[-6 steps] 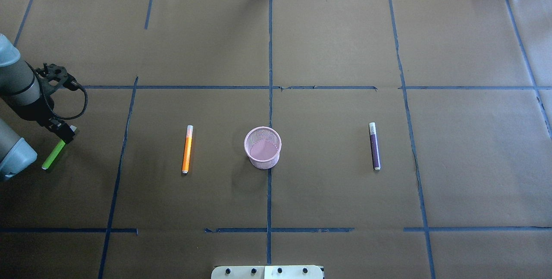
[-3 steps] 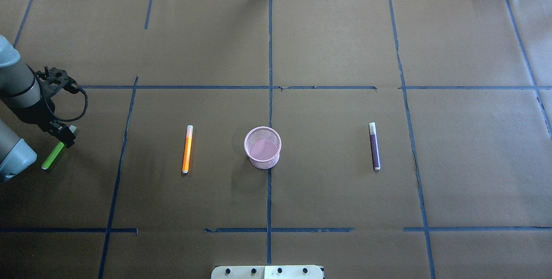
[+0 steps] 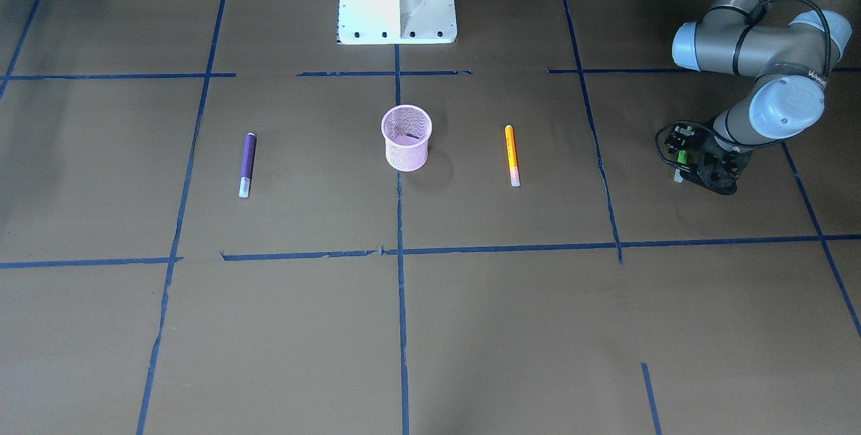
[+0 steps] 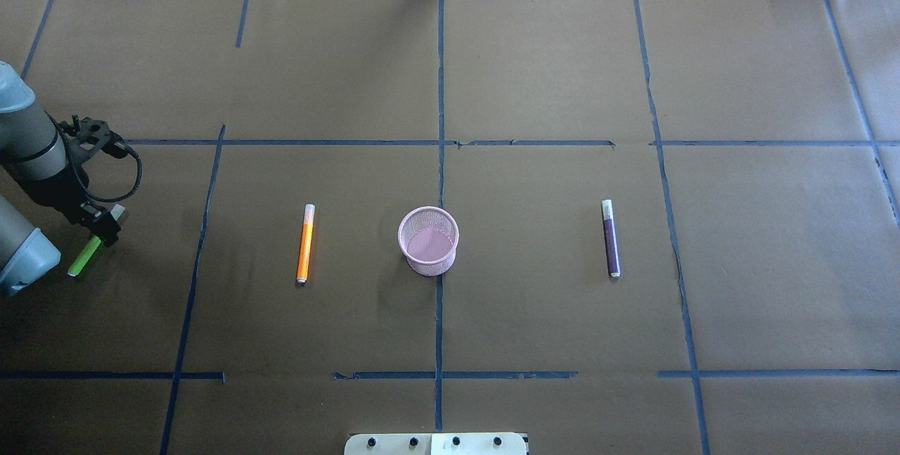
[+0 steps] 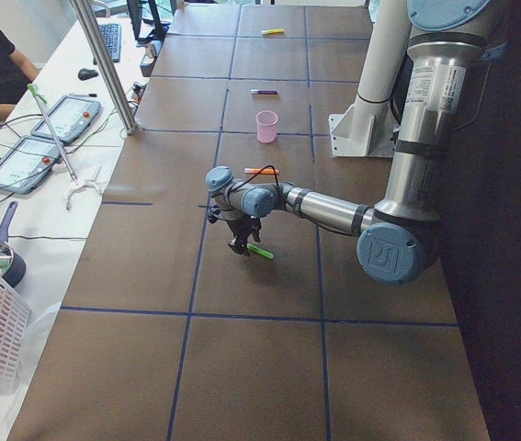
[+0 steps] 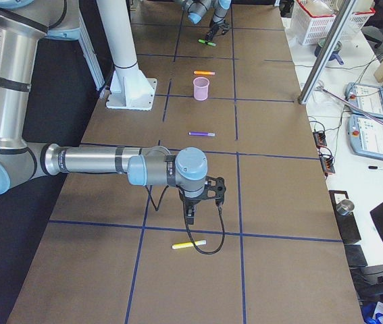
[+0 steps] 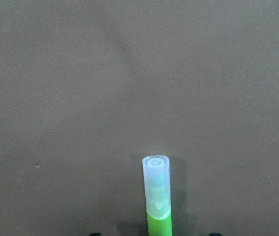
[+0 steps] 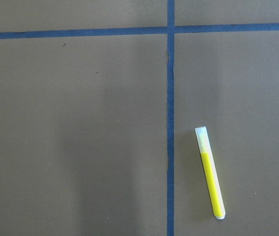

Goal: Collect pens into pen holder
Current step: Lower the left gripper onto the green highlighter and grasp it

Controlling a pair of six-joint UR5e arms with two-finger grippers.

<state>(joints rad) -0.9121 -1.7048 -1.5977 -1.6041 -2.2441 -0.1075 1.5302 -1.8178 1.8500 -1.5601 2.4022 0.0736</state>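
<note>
The pink mesh pen holder [image 4: 428, 240] stands upright at the table's middle and looks empty. The orange pen [image 4: 305, 242] lies to its left and the purple pen [image 4: 611, 238] to its right. The green pen [image 4: 83, 260] lies at the far left edge. My left gripper [image 4: 103, 228] is low over the green pen's cap end. In the left wrist view the pen [image 7: 157, 196] sits between two dark fingertips that stand apart from it, so the gripper is open. My right gripper [image 6: 201, 202] shows only in the exterior right view, and it is open.
A yellow pen [image 8: 210, 172] lies on the paper under my right wrist, beyond the overhead view; it also shows in the exterior right view [image 6: 189, 244]. The white pole's base plate [image 4: 436, 444] sits at the near edge. Blue tape lines cross the brown paper.
My left gripper has shifted slightly toward the near edge and lower over the green pen's cap end. The pens and the holder have not moved.
</note>
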